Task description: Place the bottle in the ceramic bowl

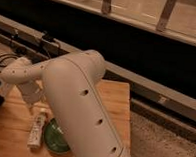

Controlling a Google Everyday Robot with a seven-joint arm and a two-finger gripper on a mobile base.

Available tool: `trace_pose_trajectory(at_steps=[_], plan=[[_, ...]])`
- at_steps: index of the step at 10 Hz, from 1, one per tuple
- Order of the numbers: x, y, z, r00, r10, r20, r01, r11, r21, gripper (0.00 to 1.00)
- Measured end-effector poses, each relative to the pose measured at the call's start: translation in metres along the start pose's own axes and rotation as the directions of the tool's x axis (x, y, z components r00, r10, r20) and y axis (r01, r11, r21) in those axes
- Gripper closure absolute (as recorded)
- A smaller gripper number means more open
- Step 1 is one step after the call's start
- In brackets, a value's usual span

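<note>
We see the gripper (34, 95) at the left of the frame, hanging low over the wooden table (115, 96) at the end of the pale forearm that reaches in from the arm's bulky white elbow (75, 101). Its jaws stand wide and we make out nothing between them.

The bottle (37, 130) lies flat on the table in the lower left, directly below the gripper in the frame. Its upper end comes close to the gripper. Its long axis runs almost straight up and down the frame, leaning slightly so that the top end sits a little to the right of the bottom end.

The ceramic bowl (54, 137) sits just to the right of the bottle, with its right half hidden behind the arm. We cannot tell whether the two touch.

We judge that the pick is not yet made. The jaws would need to come down across the bottle's narrow width, left to right in the frame, followed by a short carry rightward to the bowl.
</note>
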Motion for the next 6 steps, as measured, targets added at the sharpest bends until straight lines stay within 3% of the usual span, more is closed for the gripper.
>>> trace_pose_trajectory(at_steps=[3, 6], plan=[[-0.001, -0.006, 0.001, 1.000, 0.012, 0.001, -0.012, 1.000, 0.005, 0.35], [-0.003, -0.008, 0.012, 1.000, 0.012, -0.019, -0.012, 1.000, -0.028, 0.35]])
